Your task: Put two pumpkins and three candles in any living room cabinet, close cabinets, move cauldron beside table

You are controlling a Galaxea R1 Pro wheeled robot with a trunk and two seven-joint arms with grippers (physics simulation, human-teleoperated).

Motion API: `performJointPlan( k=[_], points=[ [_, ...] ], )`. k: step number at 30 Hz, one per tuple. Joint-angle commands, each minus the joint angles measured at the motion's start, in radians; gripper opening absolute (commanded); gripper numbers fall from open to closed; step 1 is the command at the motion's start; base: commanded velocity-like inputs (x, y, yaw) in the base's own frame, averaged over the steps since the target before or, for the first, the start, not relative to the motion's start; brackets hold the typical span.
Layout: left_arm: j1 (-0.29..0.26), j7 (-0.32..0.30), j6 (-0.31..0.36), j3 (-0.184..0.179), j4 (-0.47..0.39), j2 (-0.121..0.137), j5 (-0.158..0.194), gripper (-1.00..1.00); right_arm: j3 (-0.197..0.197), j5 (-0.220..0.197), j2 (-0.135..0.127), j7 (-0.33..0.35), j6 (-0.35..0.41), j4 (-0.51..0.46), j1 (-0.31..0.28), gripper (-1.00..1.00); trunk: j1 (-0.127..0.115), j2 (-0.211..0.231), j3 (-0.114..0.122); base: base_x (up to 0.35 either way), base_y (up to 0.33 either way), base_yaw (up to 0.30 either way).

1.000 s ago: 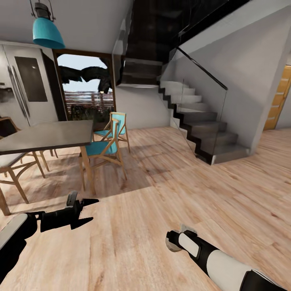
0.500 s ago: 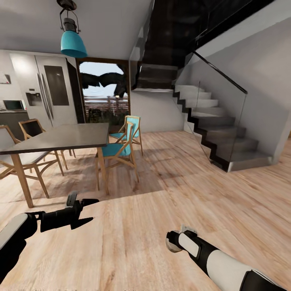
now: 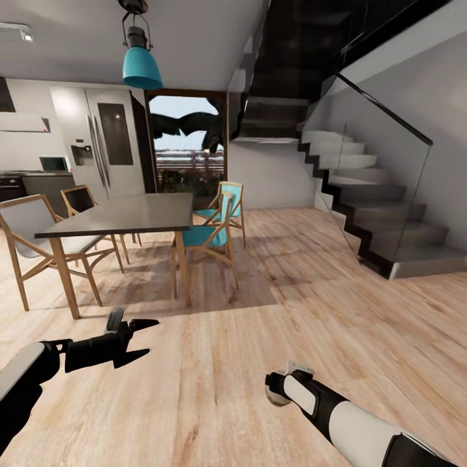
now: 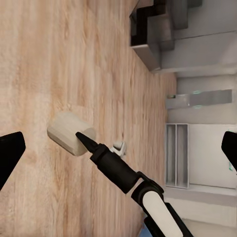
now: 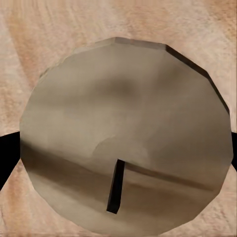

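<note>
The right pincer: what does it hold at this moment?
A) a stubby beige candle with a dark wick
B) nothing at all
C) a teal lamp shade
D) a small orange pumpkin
A: the right wrist view shows the candle, its flat top and dark wick, between the fingers of the right pincer, and the left wrist view shows it at that arm's tip.

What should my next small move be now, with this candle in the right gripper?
Probably keep turning the base to look for the cabinet. The right gripper is shut on a candle, wick toward the wrist camera, while the left gripper hangs open. The head view shows a dining table, chairs and stairs, with nowhere to stow it.
</note>
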Motion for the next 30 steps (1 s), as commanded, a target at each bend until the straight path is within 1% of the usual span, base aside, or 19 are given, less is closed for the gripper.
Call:
performJointPlan(
  k=[1,6,7,15,18,25,30],
  points=[
    [-0.001,0.009,0.000,-0.002,0.000,0.001,0.011,1.00,0.006,-0.001,-0.001,-0.007,0.009,-0.002,-0.001,-1.00,0.000,-0.001,-0.002,0.000,0.000,0.178],
    [-0.001,0.009,0.000,-0.002,0.000,0.001,0.011,1.00,0.005,-0.001,0.000,-0.007,0.016,-0.003,0.000,-1.00,0.000,-0.001,-0.009,0.000,0.000,0.171],
    [-0.001,0.009,0.000,-0.002,0.000,0.001,0.011,1.00,0.006,-0.001,0.000,-0.007,0.016,-0.003,0.000,-1.00,-0.001,0.000,-0.006,0.000,0.000,0.167],
    [-0.001,0.009,0.000,-0.001,0.000,0.001,0.011,1.00,0.006,0.001,0.000,-0.008,0.011,-0.004,-0.001,-1.00,-0.031,0.056,0.008,0.000,0.000,0.165],
    [-0.001,0.009,0.000,-0.001,0.000,0.001,0.011,1.00,0.006,0.001,0.000,-0.023,0.009,-0.004,-0.001,-1.00,-0.043,0.077,0.014,0.000,0.000,0.145],
    [-0.001,0.009,0.000,-0.001,0.000,0.001,0.011,1.00,0.005,0.002,0.001,-0.033,0.007,-0.005,-0.001,-1.00,-0.070,0.126,0.035,0.000,0.000,0.022],
    [-0.001,0.009,0.000,-0.001,0.000,0.001,0.010,1.00,0.005,0.002,0.001,-0.034,0.007,-0.005,-0.001,-1.00,-0.070,0.126,0.033,0.000,0.000,0.110]
  ],
)
